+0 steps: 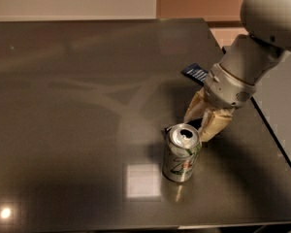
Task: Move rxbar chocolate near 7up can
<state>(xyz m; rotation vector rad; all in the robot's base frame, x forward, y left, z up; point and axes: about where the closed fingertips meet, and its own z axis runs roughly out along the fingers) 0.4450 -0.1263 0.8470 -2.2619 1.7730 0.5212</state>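
Observation:
The 7up can (182, 153) stands upright on the dark table (77, 130), right of centre near the front. My gripper (198, 129) is low just behind and to the right of the can, its tan fingers (194, 108) pointing down-left. They are opening to release the rxbar chocolate (196, 124), a black bar mostly hidden behind the can's top; only a dark sliver shows between the fingers and at the can's left rim. The bar sits right against the can.
A blue wrapper bar (195, 73) lies on the table behind the gripper, near the right edge. The table's right edge (269, 130) runs close past my arm. A bright light reflection (142, 180) lies left of the can.

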